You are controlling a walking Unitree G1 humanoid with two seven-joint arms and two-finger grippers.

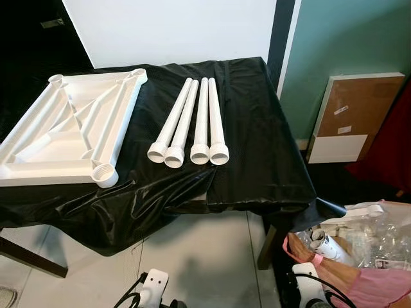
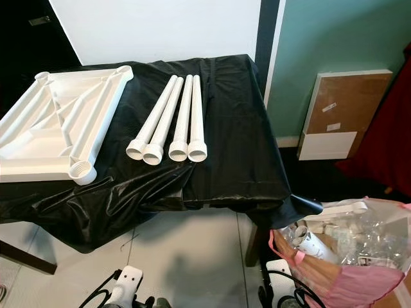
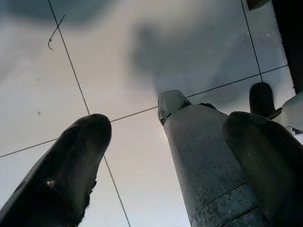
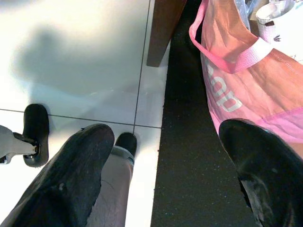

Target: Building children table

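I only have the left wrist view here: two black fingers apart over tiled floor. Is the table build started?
Observer: No. The white tabletop frame lies upside down on the black-covered table, no legs fitted.
Operator: Where are the legs?
Observer: Four white legs lie side by side, right of the frame.
Operator: And the right gripper?
Observer: The right gripper hangs open above the floor, beside a pink bag.

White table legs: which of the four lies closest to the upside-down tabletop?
The leftmost table leg of the row. Its flared end sits nearest the tabletop's threaded corner socket; the other three legs lie farther toward the robot's right on the black cloth.
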